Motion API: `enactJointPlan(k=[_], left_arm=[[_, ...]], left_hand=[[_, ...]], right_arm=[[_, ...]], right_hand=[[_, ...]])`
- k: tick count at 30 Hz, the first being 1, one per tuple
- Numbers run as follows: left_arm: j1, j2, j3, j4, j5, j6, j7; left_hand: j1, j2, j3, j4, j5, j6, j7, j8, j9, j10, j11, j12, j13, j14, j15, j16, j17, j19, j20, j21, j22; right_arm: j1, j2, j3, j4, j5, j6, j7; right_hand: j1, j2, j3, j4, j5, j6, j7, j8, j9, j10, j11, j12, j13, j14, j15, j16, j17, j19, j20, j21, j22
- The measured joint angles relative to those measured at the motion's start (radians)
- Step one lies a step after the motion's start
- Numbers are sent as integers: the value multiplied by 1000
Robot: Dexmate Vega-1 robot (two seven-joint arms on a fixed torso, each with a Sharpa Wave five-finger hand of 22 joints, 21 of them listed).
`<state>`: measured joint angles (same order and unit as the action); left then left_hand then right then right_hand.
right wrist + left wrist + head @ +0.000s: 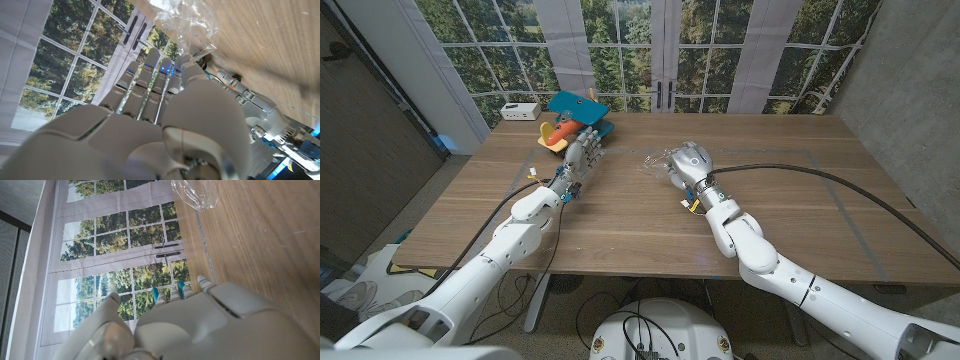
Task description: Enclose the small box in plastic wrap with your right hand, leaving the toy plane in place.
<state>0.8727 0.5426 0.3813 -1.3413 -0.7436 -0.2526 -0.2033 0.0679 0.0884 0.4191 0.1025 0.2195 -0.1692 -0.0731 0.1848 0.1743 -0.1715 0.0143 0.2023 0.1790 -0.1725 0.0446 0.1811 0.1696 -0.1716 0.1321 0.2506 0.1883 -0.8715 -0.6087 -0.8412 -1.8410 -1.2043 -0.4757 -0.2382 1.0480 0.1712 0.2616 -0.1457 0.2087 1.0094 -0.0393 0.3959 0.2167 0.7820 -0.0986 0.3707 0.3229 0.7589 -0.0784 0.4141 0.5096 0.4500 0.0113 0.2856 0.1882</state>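
Head view: R hand over plastic wrap mid-counter; grip can't tell, box visible. I'd fold wrap slowly, staying clear of toy plane beside L hand, fingers extended.

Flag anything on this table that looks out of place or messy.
The plastic wrap lies crumpled beside the right hand rather than spread flat. The toy plane sits at the far edge by the left hand. A small box is visible.
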Motion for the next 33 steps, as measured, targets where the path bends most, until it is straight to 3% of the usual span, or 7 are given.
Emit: enactJointPlan(k=[5,8,18,33], left_arm=[[-2,0,1,3,0,0,-1],[-2,1,1,5,0,5,-5],[-4,1,2,8,0,8,-6],[-14,-1,9,12,5,16,-9]], left_hand=[[0,0,0,0,0,0,0,0,0,0,0,0,0,0,0,0,0,0,0,0,0],[0,0,0,0,0,0,0,0,0,0,0,0,0,0,0,0,0,0,0,0,0],[0,0,0,0,0,0,0,0,0,0,0,0,0,0,0,0,0,0,0,0,0],[5,5,0,0,0,0,0,0,0,0,0,0,0,0,0,0,0,0,0,-7,0]], right_arm=[[11,6,-2,10,12,-12,23],[56,35,-12,58,26,-20,36],[108,63,-25,120,70,-60,49],[142,78,-23,168,157,-138,-7]], right_hand=[[0,0,4,4,-6,0,0,-2,0,0,0,0,5,-9,1,-4,0,-9,1,0,0],[0,0,4,4,-7,-3,-2,-2,0,-2,2,0,4,-9,1,-4,0,-9,1,0,0],[0,0,7,7,-8,-4,-4,-3,0,-7,0,0,4,-11,0,-8,2,-14,7,0,0],[0,0,7,7,-9,-5,-4,4,-1,-7,0,0,9,-11,0,-8,3,-14,7,0,0]])
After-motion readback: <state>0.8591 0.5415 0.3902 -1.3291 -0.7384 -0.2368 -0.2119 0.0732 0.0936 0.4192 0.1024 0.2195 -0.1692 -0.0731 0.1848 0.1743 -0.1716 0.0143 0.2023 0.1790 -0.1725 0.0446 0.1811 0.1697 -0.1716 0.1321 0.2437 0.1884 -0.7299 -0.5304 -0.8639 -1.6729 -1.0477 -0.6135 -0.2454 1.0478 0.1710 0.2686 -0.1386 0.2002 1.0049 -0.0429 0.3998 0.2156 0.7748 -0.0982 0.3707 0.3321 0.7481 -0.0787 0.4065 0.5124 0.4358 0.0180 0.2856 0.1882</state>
